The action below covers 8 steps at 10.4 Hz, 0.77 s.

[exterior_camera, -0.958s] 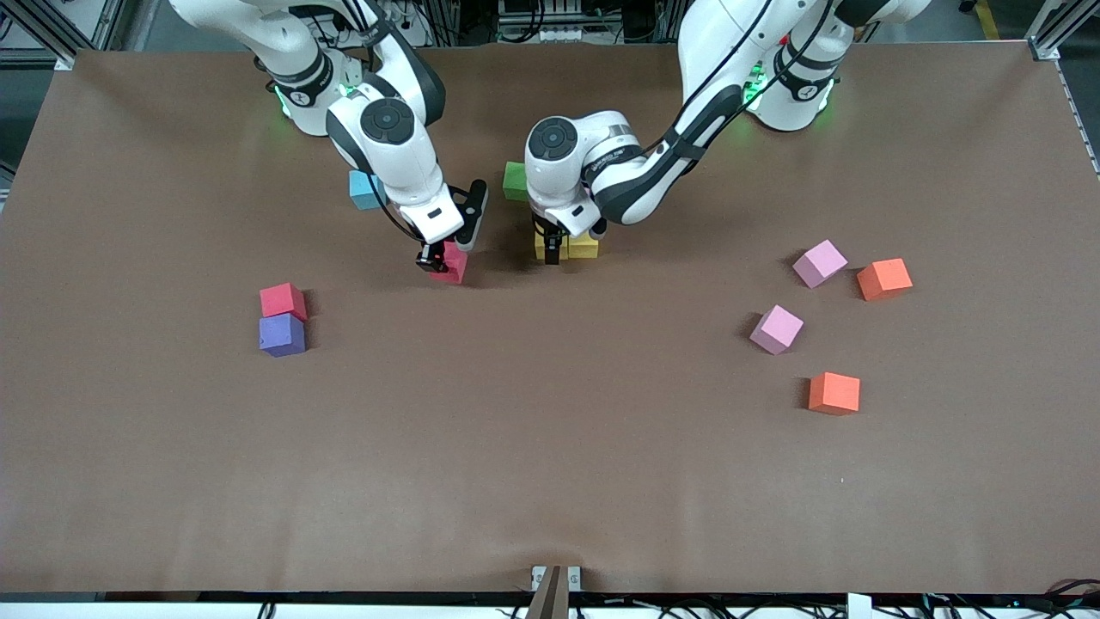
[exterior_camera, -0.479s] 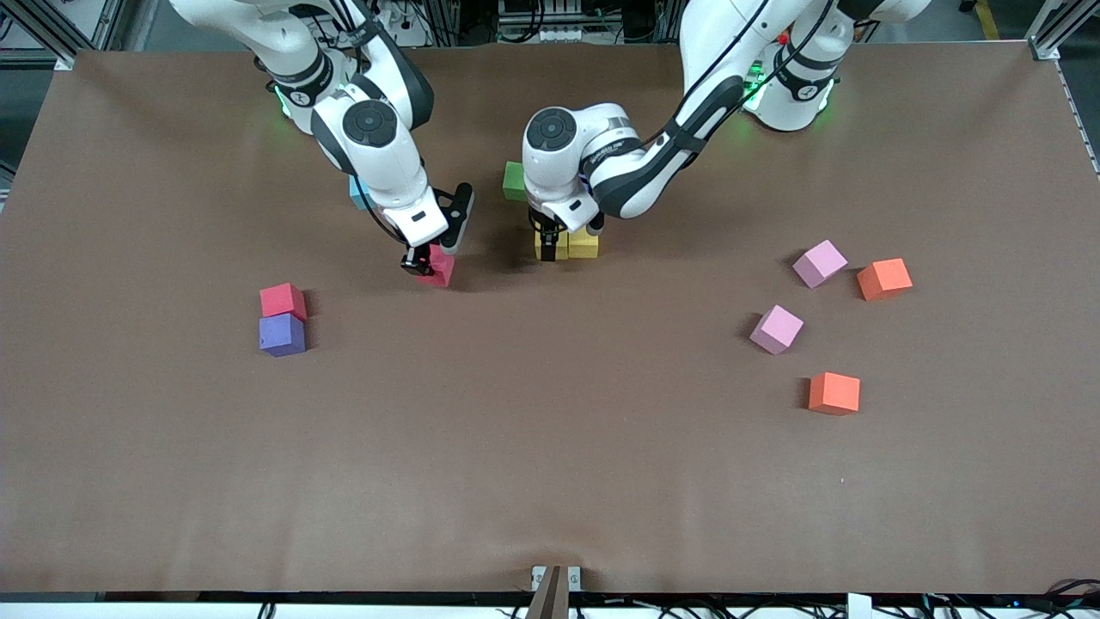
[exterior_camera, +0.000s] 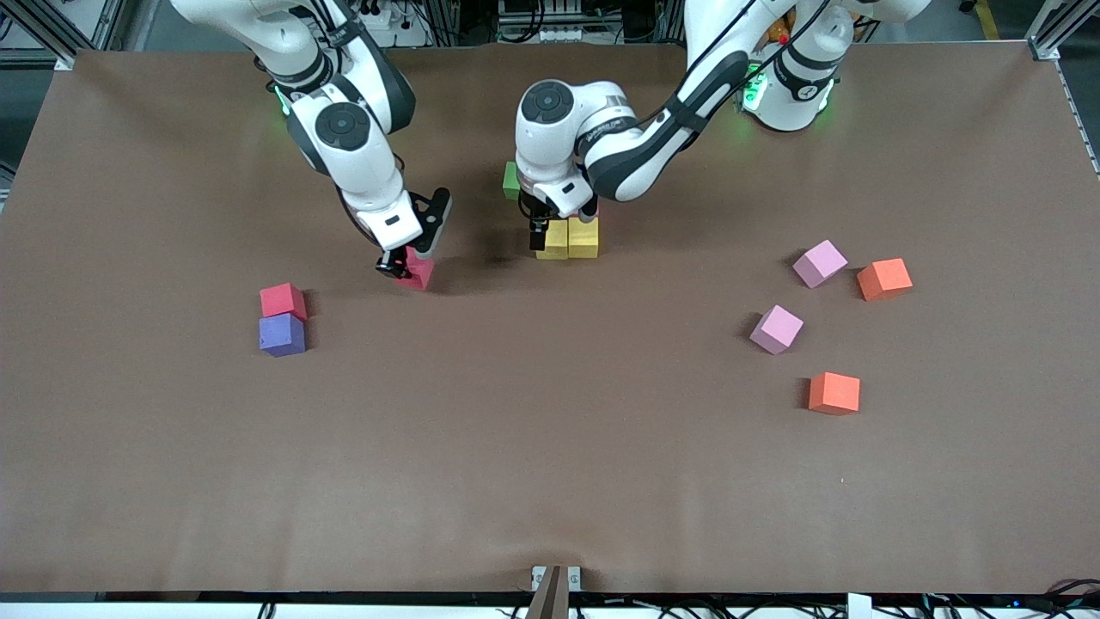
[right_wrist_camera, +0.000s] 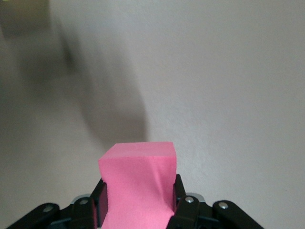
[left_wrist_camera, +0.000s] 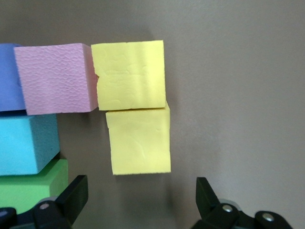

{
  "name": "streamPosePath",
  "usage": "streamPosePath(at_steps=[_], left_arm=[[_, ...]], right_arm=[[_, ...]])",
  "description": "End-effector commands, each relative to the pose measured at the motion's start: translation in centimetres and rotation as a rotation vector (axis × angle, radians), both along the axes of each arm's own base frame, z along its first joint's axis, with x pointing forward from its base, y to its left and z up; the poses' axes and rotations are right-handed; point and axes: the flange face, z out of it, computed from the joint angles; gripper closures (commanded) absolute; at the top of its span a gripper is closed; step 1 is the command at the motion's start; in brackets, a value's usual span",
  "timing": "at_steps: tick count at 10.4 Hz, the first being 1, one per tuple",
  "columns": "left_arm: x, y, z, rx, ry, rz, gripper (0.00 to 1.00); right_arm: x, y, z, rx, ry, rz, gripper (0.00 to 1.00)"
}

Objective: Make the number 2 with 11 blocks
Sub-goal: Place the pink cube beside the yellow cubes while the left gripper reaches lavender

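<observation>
Right gripper [exterior_camera: 397,265] is clamped on a pink block [right_wrist_camera: 138,183], foam visibly squeezed in between the fingers [right_wrist_camera: 180,191], held over bare table [exterior_camera: 550,464] toward the right arm's end. Left gripper [left_wrist_camera: 138,195] is spread wide and holds nothing, over the started number 2 [left_wrist_camera: 95,109] near the table's middle: two yellow blocks [left_wrist_camera: 136,107] touching edge to edge, a pink one [left_wrist_camera: 55,78] touching one yellow, then purple-blue [left_wrist_camera: 7,76], light blue [left_wrist_camera: 26,143] and green [left_wrist_camera: 31,186] cubes packed beside them. All are matte foam cubes, pebbly faces, slightly dented edges. Loose on the table: red block [exterior_camera: 283,301] touching a purple one [exterior_camera: 282,334] at the right arm's end; two pink [exterior_camera: 819,263] [exterior_camera: 777,329] and two orange [exterior_camera: 884,278] [exterior_camera: 834,393] scattered at the left arm's end. Table cover is plain brown, matte. No readable writing.
</observation>
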Motion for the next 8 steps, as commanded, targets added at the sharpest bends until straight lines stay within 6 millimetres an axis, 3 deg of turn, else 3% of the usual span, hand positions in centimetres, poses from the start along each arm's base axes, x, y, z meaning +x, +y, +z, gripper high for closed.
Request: streamPosePath(at_steps=[1,5,8], left_arm=[[1.4,1.7,2.1,-0.005,-0.01,0.064,0.0],[6.3,5.4,3.6,0.006,-0.022,-0.012,0.0],[10.7,9.3,4.8,0.007,-0.06,-0.076,0.0]], right_arm=[[0.2,-3.6,1.2,-0.038,0.001,0.013,0.68],[0.1,-3.5,1.8,-0.042,0.0,0.029,0.68],[-2.6,1.3,1.8,-0.043,-0.001,0.136,0.68]])
